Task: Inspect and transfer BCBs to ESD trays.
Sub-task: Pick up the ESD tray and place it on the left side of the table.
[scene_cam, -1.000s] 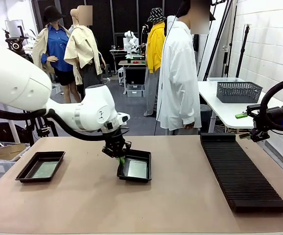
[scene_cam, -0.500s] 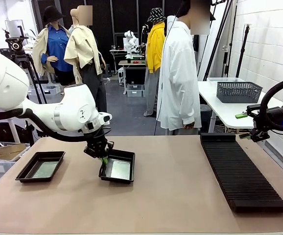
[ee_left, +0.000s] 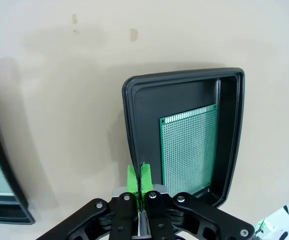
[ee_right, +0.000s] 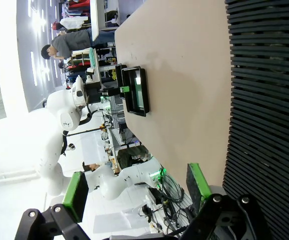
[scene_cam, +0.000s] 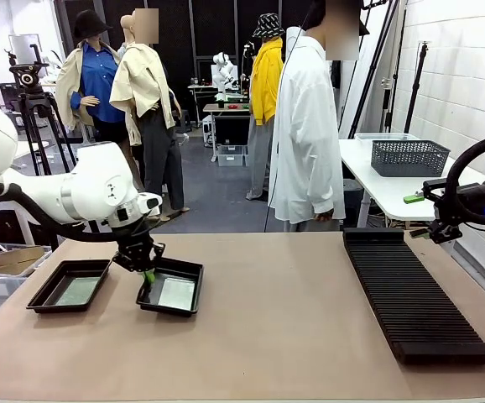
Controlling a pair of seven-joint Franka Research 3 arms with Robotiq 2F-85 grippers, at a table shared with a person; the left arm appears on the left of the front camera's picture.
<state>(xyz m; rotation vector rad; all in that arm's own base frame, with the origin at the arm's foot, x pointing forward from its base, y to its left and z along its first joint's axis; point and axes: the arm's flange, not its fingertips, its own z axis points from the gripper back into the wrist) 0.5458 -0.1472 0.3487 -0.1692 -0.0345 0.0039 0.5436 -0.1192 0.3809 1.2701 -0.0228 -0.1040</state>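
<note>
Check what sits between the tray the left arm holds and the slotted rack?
Nothing: bare tabletop separates the held tray from the black slotted rack, as the front view shows.

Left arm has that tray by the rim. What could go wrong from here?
The left gripper is shut on only a thin rim of the tray, so the tray may slip or pivot. The BCB lies loose inside and may slide when the tray tips or stops. The second tray sits close by on the left; pushing further that way risks a collision.
</note>
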